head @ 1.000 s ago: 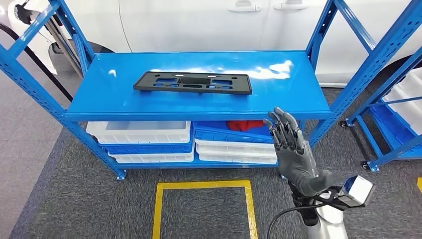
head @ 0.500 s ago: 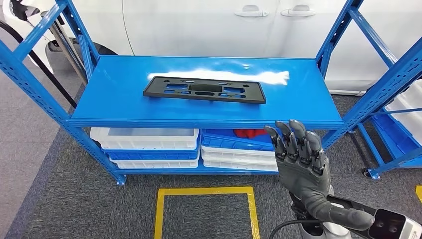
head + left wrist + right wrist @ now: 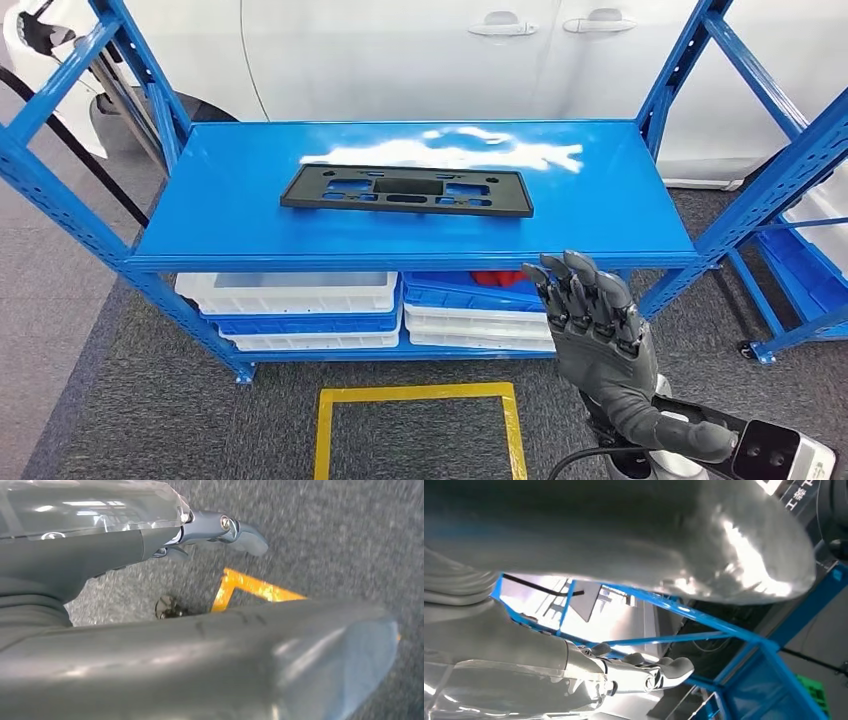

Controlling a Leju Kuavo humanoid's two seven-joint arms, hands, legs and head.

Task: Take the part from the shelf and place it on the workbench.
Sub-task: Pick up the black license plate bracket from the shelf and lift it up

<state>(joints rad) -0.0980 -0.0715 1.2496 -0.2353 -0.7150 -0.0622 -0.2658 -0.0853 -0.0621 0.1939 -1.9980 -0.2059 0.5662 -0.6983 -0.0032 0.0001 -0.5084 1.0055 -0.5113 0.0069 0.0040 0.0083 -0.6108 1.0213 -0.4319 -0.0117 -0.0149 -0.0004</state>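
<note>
The part point(image 3: 405, 190) is a flat black rectangular frame with cut-outs, lying flat mid-way along the blue shelf top point(image 3: 230, 215). My right hand point(image 3: 595, 335) is raised in front of the shelf's front edge, to the right of the part and nearer to me. Its fingers point up and it holds nothing. In the right wrist view its fingers point(image 3: 644, 672) stretch toward blue shelf beams. My left hand point(image 3: 100, 555) hangs over grey carpet, fingers point(image 3: 225, 527) extended, holding nothing.
White and blue bins point(image 3: 290, 295) are stacked on the lower shelf, one with something red point(image 3: 497, 279) in it. A yellow tape square point(image 3: 415, 425) marks the carpet before the shelf. A white car point(image 3: 450, 50) stands behind, and another blue rack point(image 3: 800, 240) at right.
The view has shifted a little. My right hand has risen slightly and drawn nearer to me, its wrist swinging right. The part lies where it was on the shelf.
</note>
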